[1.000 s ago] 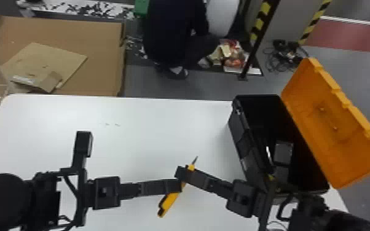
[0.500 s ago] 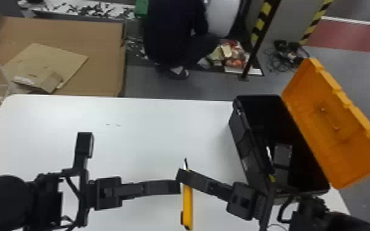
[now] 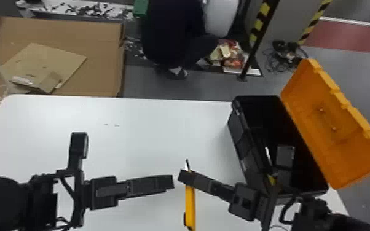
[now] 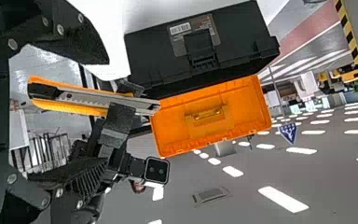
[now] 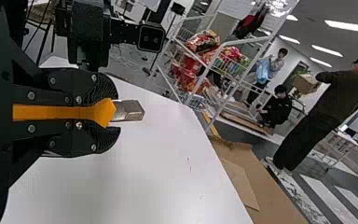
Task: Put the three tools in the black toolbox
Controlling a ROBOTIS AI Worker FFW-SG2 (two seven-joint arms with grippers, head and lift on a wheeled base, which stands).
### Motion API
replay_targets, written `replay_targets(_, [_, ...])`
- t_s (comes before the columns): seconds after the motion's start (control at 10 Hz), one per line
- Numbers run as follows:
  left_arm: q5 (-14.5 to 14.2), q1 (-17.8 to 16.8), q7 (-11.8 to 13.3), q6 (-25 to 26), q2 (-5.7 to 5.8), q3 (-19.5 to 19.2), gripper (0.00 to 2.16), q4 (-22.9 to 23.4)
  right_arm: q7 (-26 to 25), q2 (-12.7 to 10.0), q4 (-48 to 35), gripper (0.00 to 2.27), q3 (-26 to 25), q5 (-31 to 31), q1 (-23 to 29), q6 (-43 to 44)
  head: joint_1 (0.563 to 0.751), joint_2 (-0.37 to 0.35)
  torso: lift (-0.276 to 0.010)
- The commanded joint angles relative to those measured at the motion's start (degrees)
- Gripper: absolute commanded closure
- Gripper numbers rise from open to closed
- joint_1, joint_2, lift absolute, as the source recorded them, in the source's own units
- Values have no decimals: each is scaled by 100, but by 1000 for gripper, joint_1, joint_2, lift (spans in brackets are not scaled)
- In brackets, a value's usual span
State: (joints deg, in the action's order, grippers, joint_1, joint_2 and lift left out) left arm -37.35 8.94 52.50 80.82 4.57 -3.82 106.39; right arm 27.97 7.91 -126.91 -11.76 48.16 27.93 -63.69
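Note:
The yellow utility knife [image 3: 190,204] stands out from the right gripper [image 3: 182,175] above the white table, its handle toward the near edge. Just left of it is my left gripper [image 3: 172,182], a small gap between the two. Spread fingers of the left gripper [image 4: 106,112] have the knife [image 4: 70,103] just beyond their tips, touching neither. Seen from the right wrist, the right gripper [image 5: 114,113] is shut on the knife's orange body [image 5: 100,112]. At the right, the black toolbox [image 3: 239,144] is open, with a grey item [image 3: 285,156] and a slim silver piece [image 3: 268,153] inside.
The orange lid [image 3: 332,129] leans outward on the toolbox's right side. The white table [image 3: 150,129] extends to the left and back. Cardboard [image 3: 101,61] lies on the floor beyond its far edge.
The knife has swung from a slant to nearly straight, its handle toward the near edge. My left gripper has backed slightly to the left, and a gap now separates it from the right one.

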Motion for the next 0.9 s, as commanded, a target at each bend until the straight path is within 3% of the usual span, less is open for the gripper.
replay_targets(0.0, [-10, 90, 50, 0, 0, -224, 63, 5, 7, 18, 0, 1750, -90, 1, -16, -8, 695, -156, -55])
replay_targets(0.2, [-10, 415, 147, -158, 0, -796, 66, 13, 77, 105, -18, 1750, -512, 62, -183, -131, 695, -136, -55])
replay_targets(0.4, [17, 635, 296, -158, 18, -1173, 66, 13, 121, 422, -53, 1750, -881, 141, -324, -149, 695, -125, -55])
replay_targets(0.5, [61, 758, 366, -158, 27, -1279, 66, 13, 121, 501, -106, 1747, -951, 80, -403, -166, 695, -127, -55])
replay_targets(0.8, [131, 969, 349, -158, 9, -1411, 66, 145, 42, 1037, -413, 1747, -1285, -219, -605, -430, 695, -166, -55])
